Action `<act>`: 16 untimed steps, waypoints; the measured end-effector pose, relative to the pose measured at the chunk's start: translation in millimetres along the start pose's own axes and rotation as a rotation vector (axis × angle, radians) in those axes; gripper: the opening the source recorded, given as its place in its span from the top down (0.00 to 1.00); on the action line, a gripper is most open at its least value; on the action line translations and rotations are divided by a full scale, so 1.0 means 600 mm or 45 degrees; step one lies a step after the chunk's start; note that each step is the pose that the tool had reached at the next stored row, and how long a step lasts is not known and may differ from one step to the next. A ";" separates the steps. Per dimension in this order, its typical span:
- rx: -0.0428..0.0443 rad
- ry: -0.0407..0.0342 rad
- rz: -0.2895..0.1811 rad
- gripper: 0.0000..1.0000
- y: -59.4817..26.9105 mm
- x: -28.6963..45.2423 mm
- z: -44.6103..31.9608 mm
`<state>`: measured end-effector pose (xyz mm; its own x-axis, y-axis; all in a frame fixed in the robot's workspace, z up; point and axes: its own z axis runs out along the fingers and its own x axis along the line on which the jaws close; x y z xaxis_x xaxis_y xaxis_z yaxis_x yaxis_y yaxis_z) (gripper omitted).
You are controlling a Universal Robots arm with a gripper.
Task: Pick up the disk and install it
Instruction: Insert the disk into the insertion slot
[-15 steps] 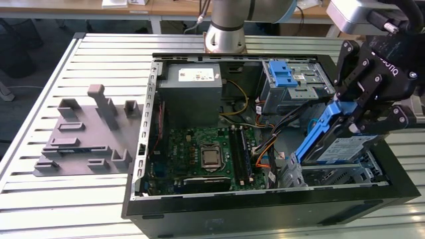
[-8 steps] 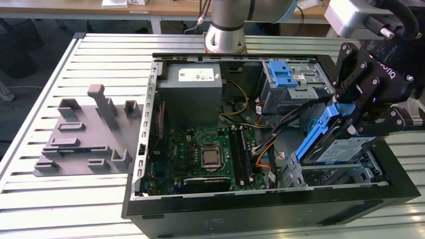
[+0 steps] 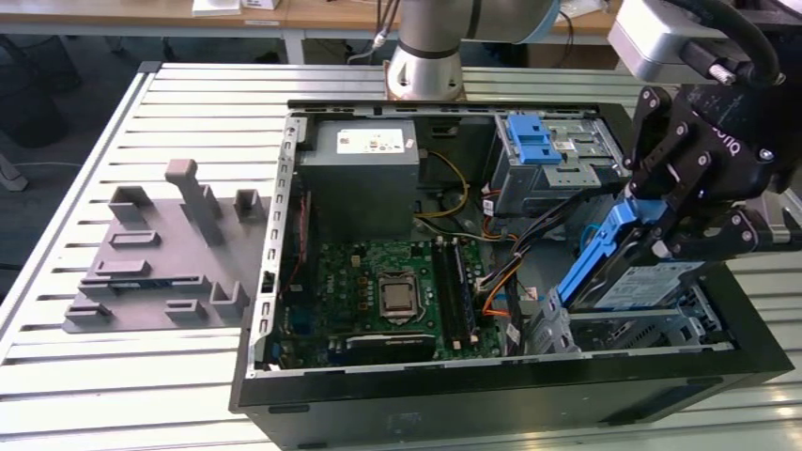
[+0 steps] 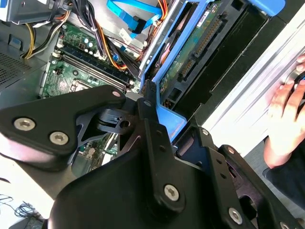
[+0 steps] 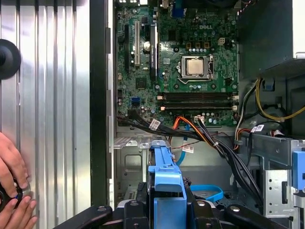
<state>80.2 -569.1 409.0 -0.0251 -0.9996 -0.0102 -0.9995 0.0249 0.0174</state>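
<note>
My gripper (image 3: pixel 655 235) is shut on the disk (image 3: pixel 630 279), a silver drive with blue side rails and a blue-and-white label. It holds the disk tilted steeply, with the lower end down in the drive bay at the exterior view's right, in the near corner of the open computer case (image 3: pixel 501 399). In the second wrist view the disk (image 4: pixel 193 52) shows its green circuit side and a blue rail between the black fingers (image 4: pixel 148 121). In the first wrist view the blue rail (image 5: pixel 167 174) rises from between the fingers over the bay floor.
Inside the case lie the motherboard (image 3: pixel 389 291), a grey power-supply box (image 3: pixel 363 155) and a silver cage with a blue latch (image 3: pixel 542 150). Cables (image 5: pixel 209 138) cross near the bay. A grey fixture (image 3: pixel 163 254) sits on the slatted table (image 3: pixel 188 103). A person's hand (image 5: pixel 12 191) rests beside the case.
</note>
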 end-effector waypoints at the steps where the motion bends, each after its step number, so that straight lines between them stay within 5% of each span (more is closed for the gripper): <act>1: 0.000 0.0000 0.000 0.63 0.000 0.000 0.001; 16: 0.000 0.0000 0.000 0.63 0.000 0.000 0.017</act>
<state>80.2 -569.1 399.1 -0.0251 -0.9996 -0.0103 -0.9995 0.0249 0.0174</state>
